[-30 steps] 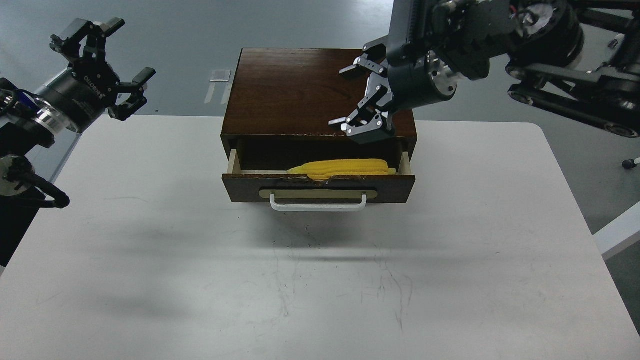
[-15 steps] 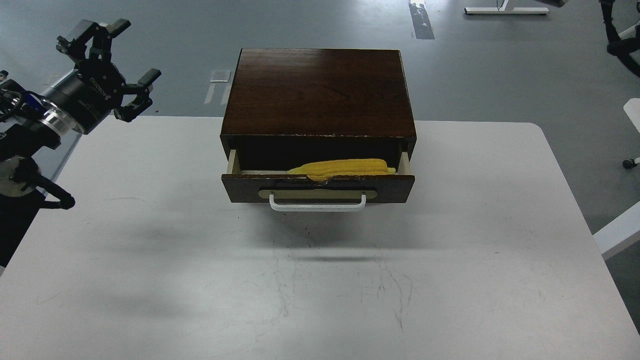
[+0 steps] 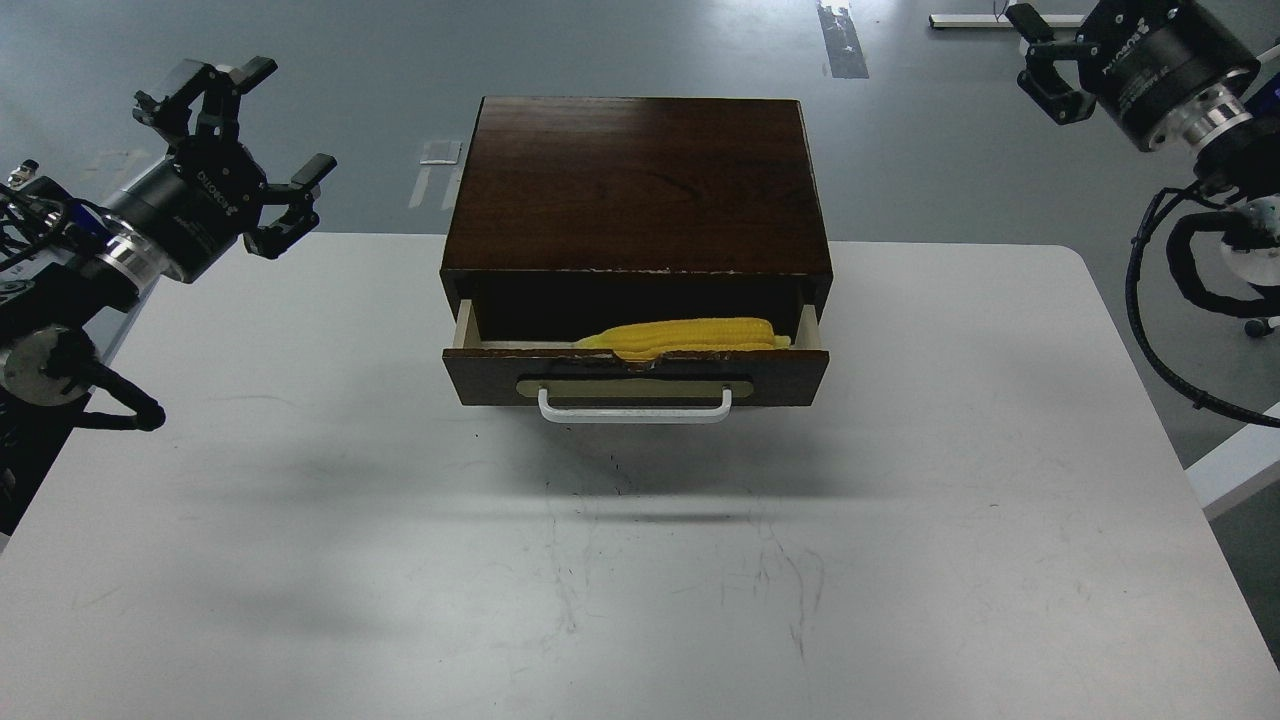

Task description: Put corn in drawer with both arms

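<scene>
The yellow corn point(image 3: 690, 335) lies lengthwise inside the drawer point(image 3: 636, 372), which is pulled partly out of the dark brown box point(image 3: 640, 180). The drawer's white handle point(image 3: 635, 408) faces me. My left gripper point(image 3: 250, 145) is open and empty, held above the table's far left corner, well left of the box. My right gripper point(image 3: 1045, 58) is open and empty at the top right, up and away from the box, beyond the table's far right corner.
The box stands at the back middle of the white table point(image 3: 640, 560). Grey floor lies beyond the far edge. My right arm's cables point(image 3: 1160, 300) hang past the table's right edge.
My right gripper left its place over the box's front right, went out of view, and now shows at the top right. My left gripper has shifted slightly right. The corn and drawer have not moved.
</scene>
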You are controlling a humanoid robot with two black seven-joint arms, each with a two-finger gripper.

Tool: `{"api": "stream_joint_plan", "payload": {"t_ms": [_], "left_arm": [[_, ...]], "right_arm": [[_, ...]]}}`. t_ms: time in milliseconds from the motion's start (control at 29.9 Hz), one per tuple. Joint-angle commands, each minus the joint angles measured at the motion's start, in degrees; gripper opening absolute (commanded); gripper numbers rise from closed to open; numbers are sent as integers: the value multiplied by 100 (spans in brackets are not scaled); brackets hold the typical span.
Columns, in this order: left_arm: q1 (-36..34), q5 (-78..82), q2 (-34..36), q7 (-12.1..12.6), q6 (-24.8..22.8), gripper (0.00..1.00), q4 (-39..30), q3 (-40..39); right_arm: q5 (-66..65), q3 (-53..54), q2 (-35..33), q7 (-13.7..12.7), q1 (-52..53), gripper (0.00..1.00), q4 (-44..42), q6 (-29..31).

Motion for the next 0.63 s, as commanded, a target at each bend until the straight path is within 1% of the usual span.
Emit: {"api": "stream_joint_plan", "payload": {"t_ms": [0,134,267,601], "left_arm": [[18,-6,-102,1,0,98,-1,-7],[18,-15,-146,1,0,98,-1,-42],[53,-15,-181,10,0,98,-1,-86],[194,-6,-225,19,0,98,8,-218]], "right_arm": [[106,203,187,-1,-551,97,89,42],[71,230,451,-1,-815,99,265,33],[44,230,627,-1,-851,100,204,-2],[26,230,663,-1,-1176,100,256,33]]}}
